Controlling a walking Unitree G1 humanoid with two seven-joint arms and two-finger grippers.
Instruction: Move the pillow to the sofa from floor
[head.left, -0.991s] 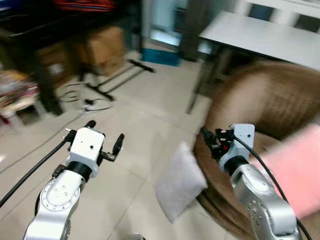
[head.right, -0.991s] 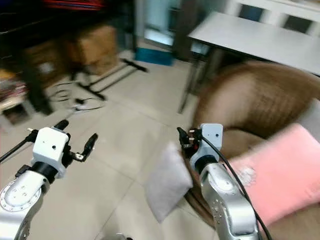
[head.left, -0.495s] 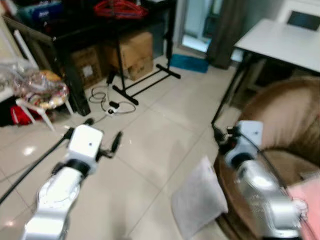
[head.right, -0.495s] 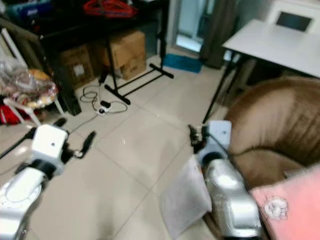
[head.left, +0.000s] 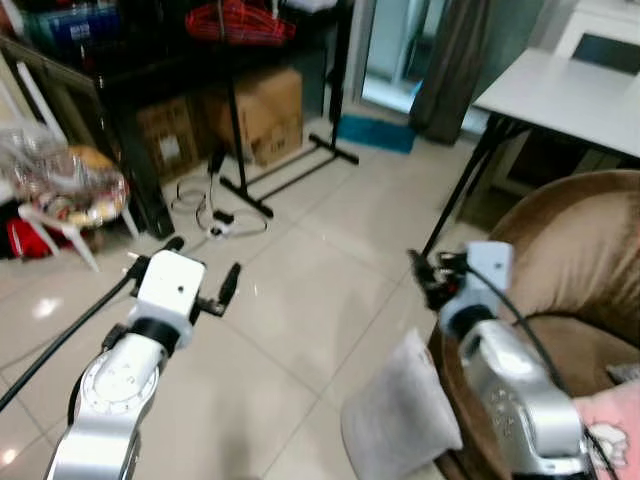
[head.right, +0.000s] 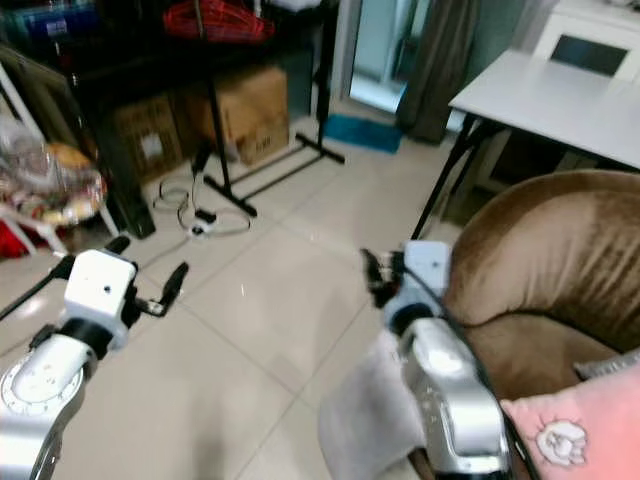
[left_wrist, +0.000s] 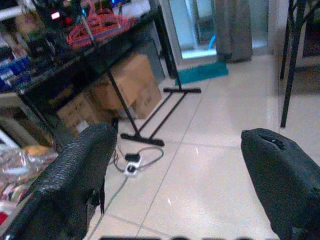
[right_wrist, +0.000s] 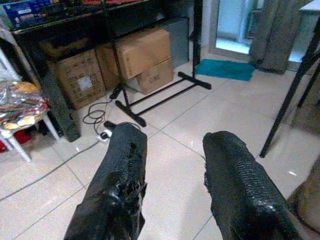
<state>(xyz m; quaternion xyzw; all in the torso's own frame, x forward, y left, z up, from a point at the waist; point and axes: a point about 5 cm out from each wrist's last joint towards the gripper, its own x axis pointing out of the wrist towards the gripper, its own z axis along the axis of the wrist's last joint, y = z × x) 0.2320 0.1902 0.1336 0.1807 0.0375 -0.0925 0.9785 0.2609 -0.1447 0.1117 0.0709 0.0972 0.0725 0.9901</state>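
A grey pillow stands on edge on the tiled floor, leaning against the front of the brown sofa. My right gripper is held above the pillow, just in front of the sofa's edge, its fingers open with nothing between them. My left gripper hangs over bare floor to the pillow's left, its fingers wide open and empty. A pink pillow lies on the sofa seat at the lower right.
A white table with black legs stands behind the sofa. A black clothes-rack base, cardboard boxes and a cable with a plug lie ahead on the left. A white stool with bags stands at far left.
The camera has swung and steadied, so the whole scene has shifted. Both grippers remain open and raised, and the grey pillow still leans on the sofa.
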